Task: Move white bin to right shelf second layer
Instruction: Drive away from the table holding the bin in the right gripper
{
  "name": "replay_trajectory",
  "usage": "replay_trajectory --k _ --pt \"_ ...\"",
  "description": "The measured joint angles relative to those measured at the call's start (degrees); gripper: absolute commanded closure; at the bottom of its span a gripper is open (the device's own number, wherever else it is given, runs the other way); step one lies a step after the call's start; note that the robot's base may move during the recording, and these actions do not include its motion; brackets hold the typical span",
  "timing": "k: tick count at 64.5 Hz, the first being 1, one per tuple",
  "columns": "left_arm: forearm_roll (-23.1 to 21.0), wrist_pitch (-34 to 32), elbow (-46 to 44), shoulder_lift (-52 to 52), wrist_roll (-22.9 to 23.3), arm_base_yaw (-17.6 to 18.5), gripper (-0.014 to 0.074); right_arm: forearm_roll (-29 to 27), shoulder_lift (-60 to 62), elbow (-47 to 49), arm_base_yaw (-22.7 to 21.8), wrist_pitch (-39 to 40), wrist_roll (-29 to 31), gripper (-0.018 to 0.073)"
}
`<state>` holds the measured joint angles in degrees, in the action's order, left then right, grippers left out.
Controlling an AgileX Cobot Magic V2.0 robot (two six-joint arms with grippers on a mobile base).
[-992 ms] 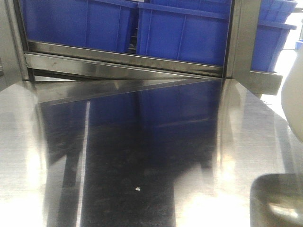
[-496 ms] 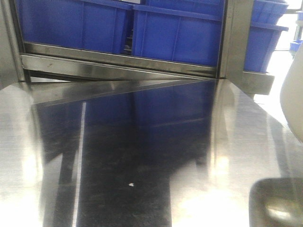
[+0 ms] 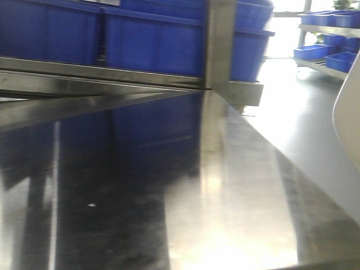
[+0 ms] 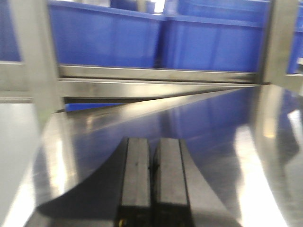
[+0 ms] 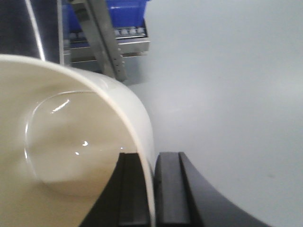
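Observation:
The white bin (image 5: 61,142) fills the left of the right wrist view, glossy and cream inside. My right gripper (image 5: 152,158) is shut on its rim, one finger inside the wall and one outside. A sliver of the bin (image 3: 350,121) shows at the right edge of the front view. My left gripper (image 4: 151,142) is shut with nothing in it, hovering over the steel table top (image 4: 222,142). A steel rack level with small white rollers (image 5: 125,32) shows beyond the bin; I cannot tell whether it is the right shelf second layer.
Blue crates (image 3: 152,39) stand on a steel rack behind the table, with an upright post (image 3: 222,45) at its corner. Grey floor (image 3: 298,95) lies to the right. Further shelves with blue crates (image 3: 329,50) stand far right.
The front view has swung to the right: crates and post slid left, and floor and far shelves came into sight. The bin stays at the right edge.

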<state>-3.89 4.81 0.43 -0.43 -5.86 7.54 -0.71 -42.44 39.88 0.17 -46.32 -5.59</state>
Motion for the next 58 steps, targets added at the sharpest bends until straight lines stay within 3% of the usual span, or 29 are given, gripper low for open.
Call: replay_trajectory --k 58 --pt "0.0 0.0 0.0 0.0 0.0 0.0 0.0512 0.0 0.0 0.0 0.0 0.0 0.0 0.0511"
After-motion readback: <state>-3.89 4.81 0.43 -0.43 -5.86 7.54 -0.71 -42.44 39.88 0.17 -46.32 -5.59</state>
